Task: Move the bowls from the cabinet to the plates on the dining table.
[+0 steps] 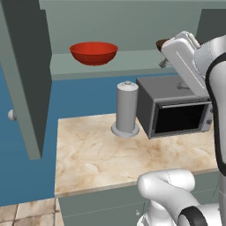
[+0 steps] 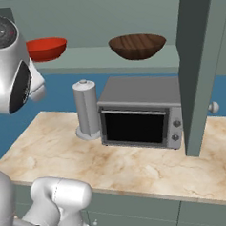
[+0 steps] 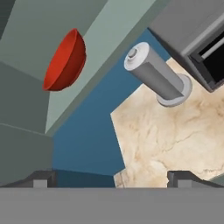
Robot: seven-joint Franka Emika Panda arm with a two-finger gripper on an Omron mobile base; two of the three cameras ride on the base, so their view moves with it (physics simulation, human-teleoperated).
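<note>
Nearest to you in the hand view, the end effector (image 3: 109, 177) stands spread wide at the bottom edge, with nothing between its tips. At upper left you see the red bowl (image 3: 65, 61) on the cabinet shelf (image 3: 109, 48). Right of it stands the grey cylinder (image 3: 159, 78) on the marble surface (image 3: 175, 140). In the right base view, the brown bowl (image 2: 137, 46) sits on the same shelf at upper centre, above the toaster oven (image 2: 139, 115).
</note>
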